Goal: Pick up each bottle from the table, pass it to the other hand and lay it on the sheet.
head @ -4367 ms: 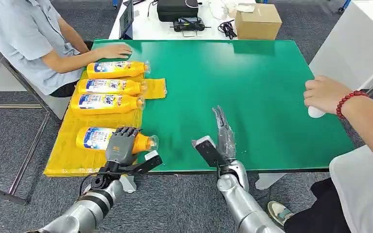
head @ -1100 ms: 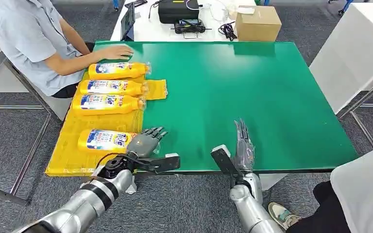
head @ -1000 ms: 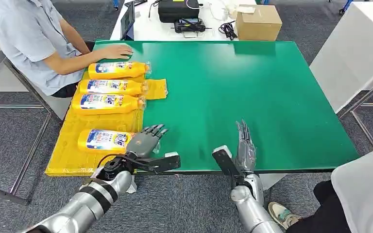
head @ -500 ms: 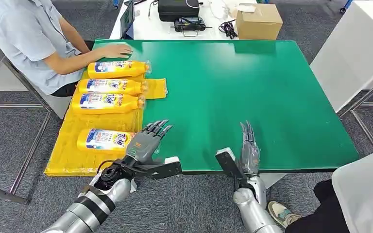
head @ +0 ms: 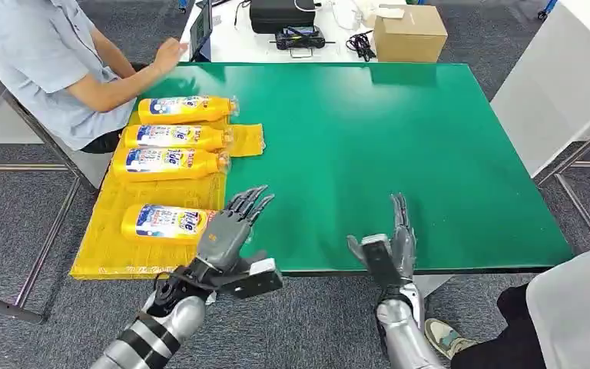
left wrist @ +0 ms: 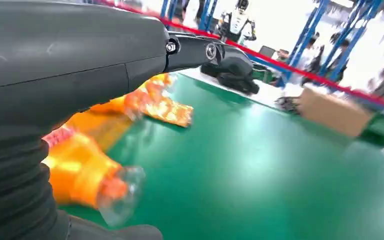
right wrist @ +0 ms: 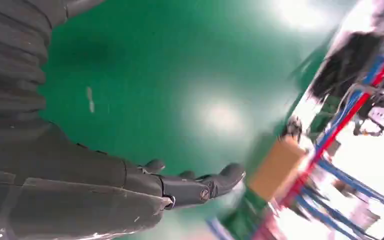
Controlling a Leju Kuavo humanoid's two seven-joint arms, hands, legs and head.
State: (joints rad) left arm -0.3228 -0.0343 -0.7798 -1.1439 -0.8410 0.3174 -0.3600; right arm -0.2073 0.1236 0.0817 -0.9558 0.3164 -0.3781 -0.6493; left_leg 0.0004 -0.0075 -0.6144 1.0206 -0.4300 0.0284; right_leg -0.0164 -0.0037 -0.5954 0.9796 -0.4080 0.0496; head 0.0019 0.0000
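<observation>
Several orange bottles with blue and white labels lie on the yellow sheet (head: 107, 227) at the green table's left side. The nearest bottle (head: 167, 222) lies by the front edge, and its clear cap (left wrist: 120, 192) is blurred in the left wrist view. My left hand (head: 227, 227) hovers just right of that bottle, fingers spread, holding nothing. My right hand (head: 396, 238) stands upright over the table's front edge, fingers straight and apart, also holding nothing. Three more bottles (head: 170, 137) lie side by side farther back on the sheet.
A person in a grey shirt (head: 38, 54) sits at the table's far left with a hand (head: 167, 54) raised above the far bottle. A cardboard box (head: 409, 32) and black equipment (head: 280, 15) sit on a white desk behind. Another person's clothing (head: 576, 307) is at the right.
My right hand has drawn back toward the front edge and my left has lifted off the nearest bottle. The seated person's hand has risen off the table.
</observation>
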